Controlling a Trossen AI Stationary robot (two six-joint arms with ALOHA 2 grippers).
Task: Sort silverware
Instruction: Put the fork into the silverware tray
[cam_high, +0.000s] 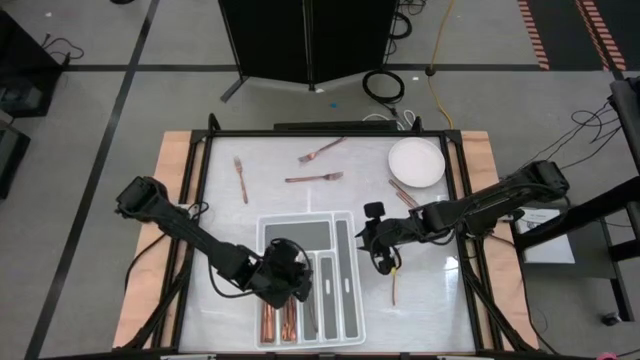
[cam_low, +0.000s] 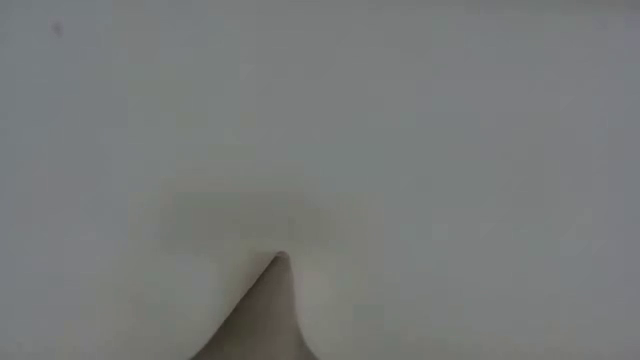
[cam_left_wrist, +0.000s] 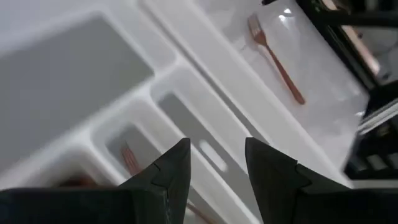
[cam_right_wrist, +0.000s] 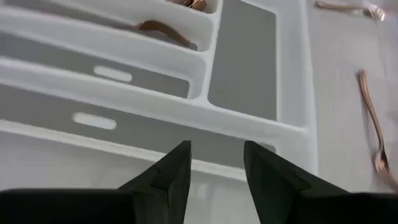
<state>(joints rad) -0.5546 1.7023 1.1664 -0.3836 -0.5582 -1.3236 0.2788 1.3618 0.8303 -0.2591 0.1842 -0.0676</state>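
White table (cam_high: 430, 300) carrying divided tray (cam_high: 345, 330) | we are hovering left hand (cam_high: 290, 285) open, empty, over tray | right hand (cam_high: 383, 262) open near knife (cam_high: 394, 285), lying lengthwise toward us, nearest.

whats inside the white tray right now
The tray holds copper pieces in two slots near its left end, and a fork lies in a slot under the left end effector. That arm covers part of the tray; the other visible slots look bare.
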